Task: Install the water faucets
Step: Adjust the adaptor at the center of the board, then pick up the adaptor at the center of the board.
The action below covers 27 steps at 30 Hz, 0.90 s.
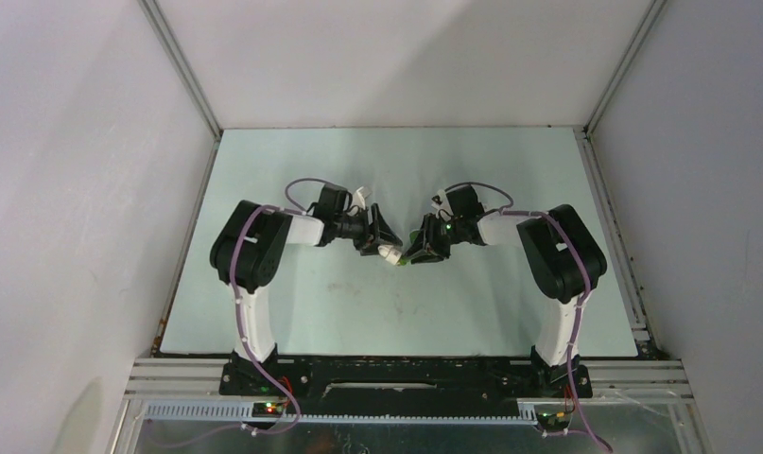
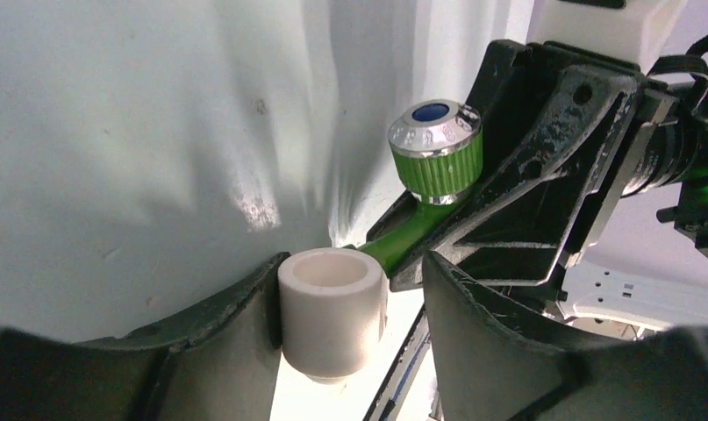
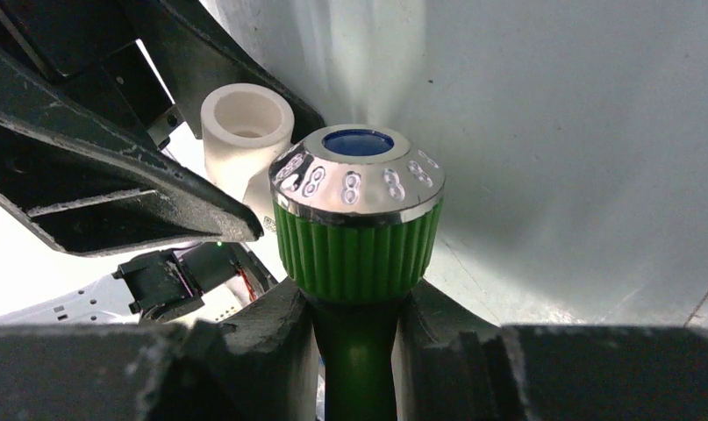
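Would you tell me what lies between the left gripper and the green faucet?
A short white pipe fitting, flanked by the fingers of the left gripper and touching the stem of the green faucet; the left wrist view shows it.

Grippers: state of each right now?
Left gripper: open, fingers either side of the white fitting, with a gap on one side.
Right gripper: closed, holding the green faucet below its knob.

No writing can be read in any view. The chrome rim of the green faucet [image 3: 359,254] knob carries small embossed marks, too blurred to decipher.
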{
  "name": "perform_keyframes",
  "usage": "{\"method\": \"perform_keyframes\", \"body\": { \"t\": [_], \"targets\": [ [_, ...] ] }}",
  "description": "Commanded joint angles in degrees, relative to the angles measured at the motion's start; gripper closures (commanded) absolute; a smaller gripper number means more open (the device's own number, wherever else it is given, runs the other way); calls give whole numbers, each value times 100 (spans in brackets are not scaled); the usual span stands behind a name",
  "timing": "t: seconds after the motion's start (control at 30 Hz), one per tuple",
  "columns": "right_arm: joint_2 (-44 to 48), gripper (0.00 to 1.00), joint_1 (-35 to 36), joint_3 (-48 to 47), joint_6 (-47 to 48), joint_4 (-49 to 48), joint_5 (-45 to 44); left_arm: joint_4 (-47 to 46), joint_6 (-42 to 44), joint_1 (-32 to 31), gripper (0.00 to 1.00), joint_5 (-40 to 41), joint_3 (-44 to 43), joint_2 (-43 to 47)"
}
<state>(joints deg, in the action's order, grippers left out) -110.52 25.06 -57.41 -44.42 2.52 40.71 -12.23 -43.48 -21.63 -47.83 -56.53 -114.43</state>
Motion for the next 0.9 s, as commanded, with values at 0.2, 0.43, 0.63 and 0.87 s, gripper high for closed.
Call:
{"method": "perform_keyframes", "body": {
  "t": [0.2,0.43,0.63,0.87],
  "targets": [
    [-74,100,-85,-42,69,-189,-175,-1064,-739,-56,36,118,809,502],
    [-63,100,-138,-42,30,-193,-125,-1157,-879,-137,59,261,894,541],
    [-6,100,-160,-40,28,-191,-85,-902,-806,-133,48,547,844,698],
    [13,100,-142,-34,-5,-165,27,813,-21,34,9,1796,598,1320]
  ]
}}
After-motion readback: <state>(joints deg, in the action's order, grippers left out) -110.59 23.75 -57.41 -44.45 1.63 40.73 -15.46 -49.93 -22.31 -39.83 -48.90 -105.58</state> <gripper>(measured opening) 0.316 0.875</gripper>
